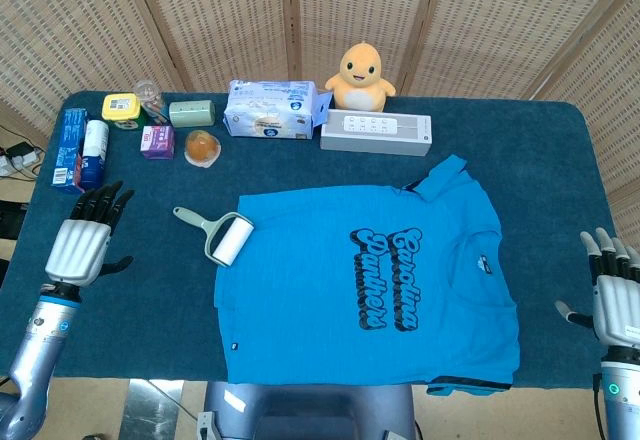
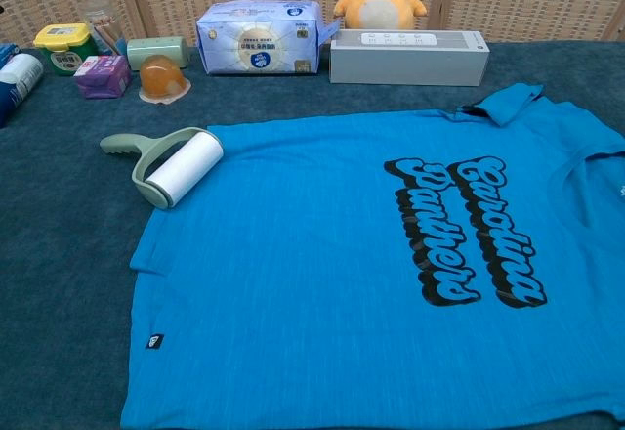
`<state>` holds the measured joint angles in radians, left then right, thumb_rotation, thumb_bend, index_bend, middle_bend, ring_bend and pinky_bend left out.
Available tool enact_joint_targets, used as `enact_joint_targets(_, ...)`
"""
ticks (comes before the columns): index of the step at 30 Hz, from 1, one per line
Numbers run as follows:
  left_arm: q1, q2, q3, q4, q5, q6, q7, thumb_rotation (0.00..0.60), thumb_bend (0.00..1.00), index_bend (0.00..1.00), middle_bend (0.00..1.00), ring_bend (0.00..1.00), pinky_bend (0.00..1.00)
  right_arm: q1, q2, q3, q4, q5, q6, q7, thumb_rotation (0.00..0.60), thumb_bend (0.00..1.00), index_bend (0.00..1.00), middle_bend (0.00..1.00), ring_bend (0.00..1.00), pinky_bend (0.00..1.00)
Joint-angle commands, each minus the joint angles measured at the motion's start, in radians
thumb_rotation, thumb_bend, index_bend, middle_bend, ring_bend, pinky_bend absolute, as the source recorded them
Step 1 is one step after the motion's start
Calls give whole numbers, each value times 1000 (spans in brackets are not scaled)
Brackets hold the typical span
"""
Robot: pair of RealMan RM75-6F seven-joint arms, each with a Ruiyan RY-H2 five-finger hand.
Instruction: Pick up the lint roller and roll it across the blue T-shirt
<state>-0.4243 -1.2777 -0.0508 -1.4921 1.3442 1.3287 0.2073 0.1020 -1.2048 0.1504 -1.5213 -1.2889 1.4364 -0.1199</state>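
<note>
Both hands idle at the table's left and right sides; lint roller lay unheld at the shirt's upper-left corner.

The left hand (image 1: pixel 82 240) at 8 o'clock and the right hand (image 1: pixel 612 280) at 4 o'clock each had fingers spread apart and held nothing. The blue T-shirt (image 1: pixel 370 280) lay flat at centre on the dark blue tablecloth (image 1: pixel 150 300). The lint roller (image 1: pixel 218 234) rested at 10 o'clock of the shirt, its white roll touching the shirt's edge, handle pointing away to the left. Nothing stood between the left hand and the roller. Farther back, along 11 to 1 o'clock, stood a blue tube box (image 1: pixel 70 148), a purple packet (image 1: pixel 156 141), an orange jelly cup (image 1: pixel 202 147), a tissue pack (image 1: pixel 272 109), a grey speaker (image 1: pixel 376 133) and a yellow plush toy (image 1: pixel 364 68).
</note>
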Motion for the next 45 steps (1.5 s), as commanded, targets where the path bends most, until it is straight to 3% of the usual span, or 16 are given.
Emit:
enact_joint_targets(1, -11, 8, -5, -2, 2, -31, -4, 600, 16, 0, 0, 0, 56, 0, 1, 1, 0, 3, -2, 3, 600, 29, 43, 0, 0, 0)
enact_joint_targets(5, -50, 26, -13, 16, 13, -111, -42, 600, 17, 0, 0, 0, 57, -1, 3, 2, -2, 8, -6, 2, 600, 29, 42, 0, 0, 0)
enact_joint_targets(9, -131, 58, -16, 80, 47, -261, -142, 600, 14, 0, 0, 0, 56, -1, 6, 2, -8, 9, -9, 1, 600, 28, 42, 0, 0, 0)
enact_joint_targets(11, -201, 68, -12, 144, 74, -391, -249, 600, 11, 0, 0, 0, 57, -2, 7, 4, -13, 8, -4, 0, 600, 27, 42, 0, 0, 0)
enact_joint_targets(15, -270, 51, 13, 262, 172, -467, -415, 600, 9, 0, 0, 0, 56, -6, 10, 7, -19, 11, 2, -6, 600, 27, 42, 0, 0, 0)
enact_joint_targets(22, -352, -73, 92, 545, 372, -401, -742, 600, 11, 0, 1, 17, 82, -3, 4, 9, -18, 24, -8, -18, 600, 28, 42, 0, 0, 0)
enact_joint_targets(28, -390, -178, 172, 760, 471, -334, -939, 600, 27, 2, 88, 137, 162, -1, 0, 11, -12, 36, -15, -27, 600, 29, 42, 0, 0, 0)
enact_joint_targets(38, -405, -309, 235, 1011, 516, -260, -1089, 600, 28, 177, 299, 241, 226, -1, -3, 13, -12, 43, -16, -34, 600, 29, 42, 0, 0, 0)
enact_joint_targets(45, -405, -361, 265, 1097, 513, -278, -1124, 600, 28, 208, 318, 242, 227, -4, -2, 13, -20, 39, -9, -36, 600, 28, 43, 0, 0, 0)
